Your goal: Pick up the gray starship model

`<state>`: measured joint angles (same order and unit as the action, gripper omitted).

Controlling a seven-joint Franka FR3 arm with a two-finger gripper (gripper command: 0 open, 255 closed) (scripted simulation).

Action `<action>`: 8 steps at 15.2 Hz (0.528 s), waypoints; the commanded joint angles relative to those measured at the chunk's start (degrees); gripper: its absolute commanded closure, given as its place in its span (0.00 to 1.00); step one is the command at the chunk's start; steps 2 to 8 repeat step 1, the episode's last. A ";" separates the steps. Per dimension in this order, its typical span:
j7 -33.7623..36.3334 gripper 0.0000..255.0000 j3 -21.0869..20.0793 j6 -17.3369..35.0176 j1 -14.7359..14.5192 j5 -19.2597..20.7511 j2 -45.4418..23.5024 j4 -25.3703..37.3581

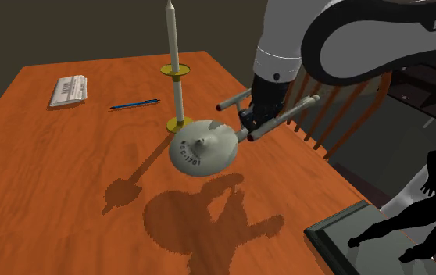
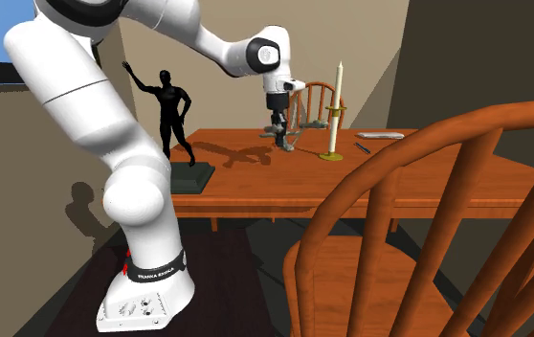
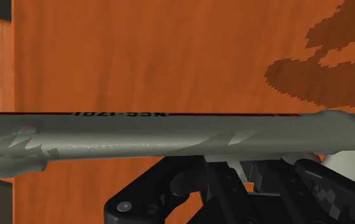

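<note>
A broad orange-brown wooden table (image 1: 68, 172) carries everything here. A brown wooden spindle-back chair (image 1: 341, 105) stands against the table edge just behind the arm. At the table corner nearest the stand is a black human figure statue (image 2: 171, 105) on a dark, flat square base.

A tall white candle in a brass-yellow candlestick (image 1: 176, 78) stands near the table's middle, just beyond the saucer and close enough to crowd that side. Farther off toward the shoulder view's left lie a folded grey-white newspaper (image 1: 69, 91) and a slim blue pen (image 1: 134, 103), both well clear.

The gray starship model (image 1: 203, 148) hangs tilted above the table, its round saucer lowest and its shadow cast well apart on the wood. The all-black two-finger gripper (image 1: 254, 119) reaches in between the two long engine tubes, and its fingers are closed on the hull there. In the wrist view one gray tube (image 3: 170, 137) crosses in front of the fingers.
</note>
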<state>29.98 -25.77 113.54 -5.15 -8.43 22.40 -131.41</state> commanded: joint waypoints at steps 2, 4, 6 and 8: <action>-0.04 1.00 0.09 -0.47 0.02 0.02 0.10 0.41; -0.04 1.00 0.09 -0.47 0.02 0.02 0.10 0.41; -0.04 1.00 0.09 -0.47 0.02 0.02 0.10 0.41; -0.04 1.00 0.09 -0.47 0.02 0.02 0.10 0.41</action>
